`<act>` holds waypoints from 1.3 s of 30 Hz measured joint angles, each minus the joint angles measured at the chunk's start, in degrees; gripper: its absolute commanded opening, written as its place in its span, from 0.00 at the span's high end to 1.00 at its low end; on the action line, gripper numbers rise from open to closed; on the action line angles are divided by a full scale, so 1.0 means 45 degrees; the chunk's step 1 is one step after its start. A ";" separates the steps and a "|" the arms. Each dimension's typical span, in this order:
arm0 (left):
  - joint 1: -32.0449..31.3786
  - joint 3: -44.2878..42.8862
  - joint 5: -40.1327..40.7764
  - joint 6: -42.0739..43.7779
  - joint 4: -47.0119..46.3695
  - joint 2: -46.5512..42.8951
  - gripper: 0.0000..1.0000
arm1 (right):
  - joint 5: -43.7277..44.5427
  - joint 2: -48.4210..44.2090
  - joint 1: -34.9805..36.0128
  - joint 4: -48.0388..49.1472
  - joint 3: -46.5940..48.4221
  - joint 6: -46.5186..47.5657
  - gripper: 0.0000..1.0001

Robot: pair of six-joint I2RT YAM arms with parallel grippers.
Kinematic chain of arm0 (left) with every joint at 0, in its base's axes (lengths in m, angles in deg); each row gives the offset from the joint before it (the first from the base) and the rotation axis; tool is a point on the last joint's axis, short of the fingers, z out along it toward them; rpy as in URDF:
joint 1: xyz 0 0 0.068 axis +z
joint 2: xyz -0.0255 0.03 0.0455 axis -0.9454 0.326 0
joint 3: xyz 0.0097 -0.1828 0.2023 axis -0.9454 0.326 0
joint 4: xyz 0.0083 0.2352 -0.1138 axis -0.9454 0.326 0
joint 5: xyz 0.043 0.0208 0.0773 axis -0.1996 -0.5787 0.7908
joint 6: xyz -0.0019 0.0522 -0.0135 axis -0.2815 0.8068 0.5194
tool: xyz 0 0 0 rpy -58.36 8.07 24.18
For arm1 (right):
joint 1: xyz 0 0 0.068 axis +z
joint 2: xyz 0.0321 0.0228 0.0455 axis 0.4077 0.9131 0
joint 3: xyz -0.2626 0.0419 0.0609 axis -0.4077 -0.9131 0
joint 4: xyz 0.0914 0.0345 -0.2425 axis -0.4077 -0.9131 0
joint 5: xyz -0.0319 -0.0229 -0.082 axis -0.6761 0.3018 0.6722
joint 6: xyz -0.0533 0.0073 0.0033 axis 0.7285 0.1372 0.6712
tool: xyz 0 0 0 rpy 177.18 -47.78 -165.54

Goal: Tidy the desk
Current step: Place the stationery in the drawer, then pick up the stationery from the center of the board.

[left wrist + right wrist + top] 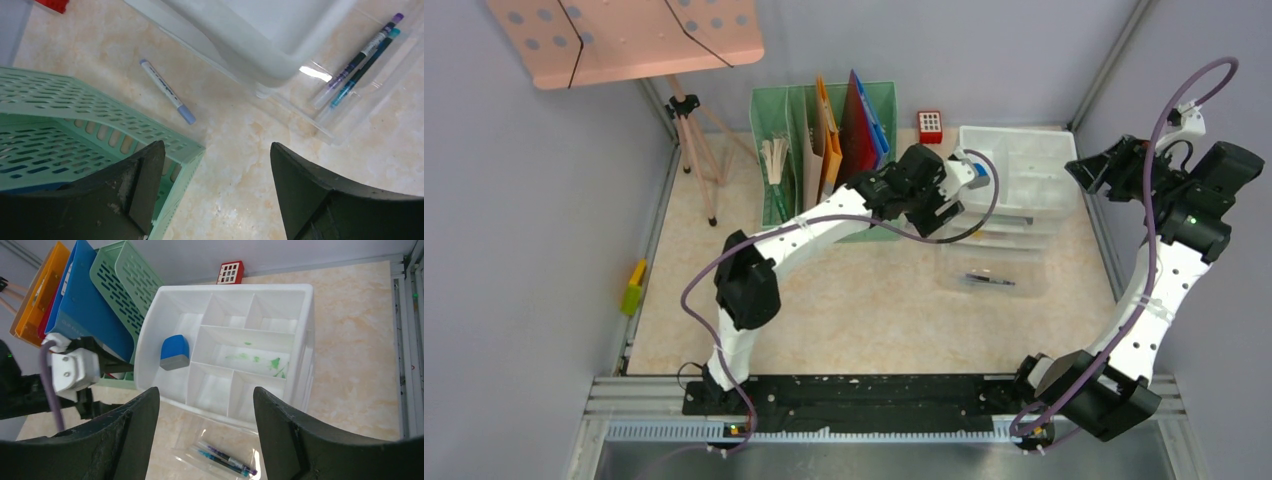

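Note:
The desk (pixel 874 320) is a beige marble-patterned top. My left gripper (pixel 940 212) (pixel 217 150) hangs open and empty over bare desk, between the green file rack (pixel 75 115) and the white organizer (pixel 260 35). A blue-and-white marker (pixel 167 91) lies loose on the desk just beyond its fingers. My right gripper (pixel 1096 170) (pixel 206 392) is open, held high to the right of the organizer (pixel 300 340), gripping nothing. A blue block (pixel 175 352) sits in one organizer compartment. Two pens (pixel 225 459) (pixel 360 60) lie in the pulled-out clear drawer (pixel 994 270).
The file rack (pixel 809 150) holds orange, red and blue folders (pixel 85 300). A small red gridded item (pixel 930 125) stands at the back wall. A yellow-green object (pixel 634 287) lies at the left edge. The pink music stand (pixel 624 35) on its tripod (pixel 694 130) occupies the back left.

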 measured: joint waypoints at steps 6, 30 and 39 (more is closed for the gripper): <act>0.0364 -0.0622 0.0282 -0.0651 -0.0641 0.1651 0.23 | 0.0000 0.0000 0.0000 0.0000 -0.0005 0.0000 0.32; 0.1452 -0.2293 0.0398 -0.2613 -0.2249 0.4313 0.30 | 0.0005 -0.0005 -0.0005 0.0058 -0.0505 0.0097 0.32; 0.1481 -0.3298 0.0593 -0.3026 -0.2205 0.5542 0.30 | 0.0005 -0.0005 -0.0010 0.0146 -0.0704 0.0107 0.32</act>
